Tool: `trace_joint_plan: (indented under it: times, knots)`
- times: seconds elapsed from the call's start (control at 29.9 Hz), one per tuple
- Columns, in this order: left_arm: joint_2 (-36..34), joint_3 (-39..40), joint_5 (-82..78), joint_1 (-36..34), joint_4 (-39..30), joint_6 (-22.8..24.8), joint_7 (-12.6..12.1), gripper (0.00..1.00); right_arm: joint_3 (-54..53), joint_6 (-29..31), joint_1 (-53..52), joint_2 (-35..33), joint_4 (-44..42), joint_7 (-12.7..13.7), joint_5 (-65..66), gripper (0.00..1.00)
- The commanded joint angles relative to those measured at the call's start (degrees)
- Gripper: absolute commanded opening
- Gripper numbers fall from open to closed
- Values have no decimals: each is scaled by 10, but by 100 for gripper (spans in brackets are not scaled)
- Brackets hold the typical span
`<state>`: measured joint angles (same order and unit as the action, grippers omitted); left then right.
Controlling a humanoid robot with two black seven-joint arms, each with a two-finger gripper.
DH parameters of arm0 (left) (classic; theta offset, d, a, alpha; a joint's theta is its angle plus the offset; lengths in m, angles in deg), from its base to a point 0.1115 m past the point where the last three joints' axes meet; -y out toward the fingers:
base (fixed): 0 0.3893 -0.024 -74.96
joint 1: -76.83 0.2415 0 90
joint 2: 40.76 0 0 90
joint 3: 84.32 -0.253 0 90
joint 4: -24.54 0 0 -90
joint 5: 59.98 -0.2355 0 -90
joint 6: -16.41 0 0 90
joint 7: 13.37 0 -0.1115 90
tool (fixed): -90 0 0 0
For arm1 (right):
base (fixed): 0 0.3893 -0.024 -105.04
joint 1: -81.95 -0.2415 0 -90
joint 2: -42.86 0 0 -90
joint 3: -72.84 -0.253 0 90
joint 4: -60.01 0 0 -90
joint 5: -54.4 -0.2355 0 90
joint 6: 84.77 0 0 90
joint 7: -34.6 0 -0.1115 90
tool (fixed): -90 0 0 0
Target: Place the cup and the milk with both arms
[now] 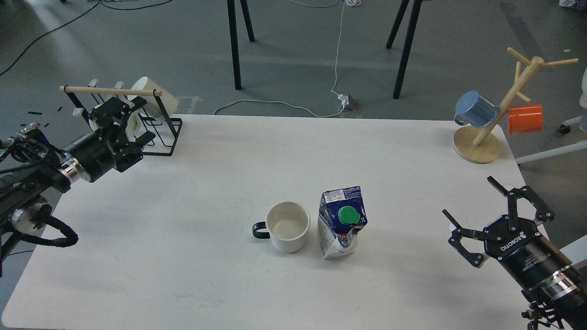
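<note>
Worktop: white, fills most of the frame, grey floor beyond its far edge.
Left arm: enters at the left edge; left tool sits at upper left, over the worktop's far left corner, just in front of the rack. Fingers are dark and wide apart.
Right arm: enters at lower right; right tool hangs over the worktop's right edge, fingers spread wide apart, holding nothing.
Rack: black wire with a wooden bar, upper left, cream mugs hung on it.
Mug tree: wooden, upper right corner of the worktop, a blue mug and an orange mug on its pegs.
Milk: dented blue and white carton with green cap, upright, lower centre of the frame, well apart from both tools.
Cup: cream, empty, upright, just left of the milk, black handle pointing left.
</note>
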<state>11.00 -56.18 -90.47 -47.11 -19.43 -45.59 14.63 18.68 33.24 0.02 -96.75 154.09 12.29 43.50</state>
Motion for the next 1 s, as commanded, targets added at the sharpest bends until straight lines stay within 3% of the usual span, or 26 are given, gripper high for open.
trace_joint_plan:
  times: [0.0,0.23,0.6,0.97]
  knots:
    - [0,3,3,0,10,0,0,99,12,0,-89,12,-47,0,3,97]
    - [17,3,5,-1,15,0,0,99,107,0,-234,91,-138,-2,4,97]
    - [16,3,6,-2,15,0,0,99,138,0,-264,135,-207,-2,8,97]
    - [13,4,6,-1,15,0,0,99,167,0,-289,139,-211,-3,17,97]
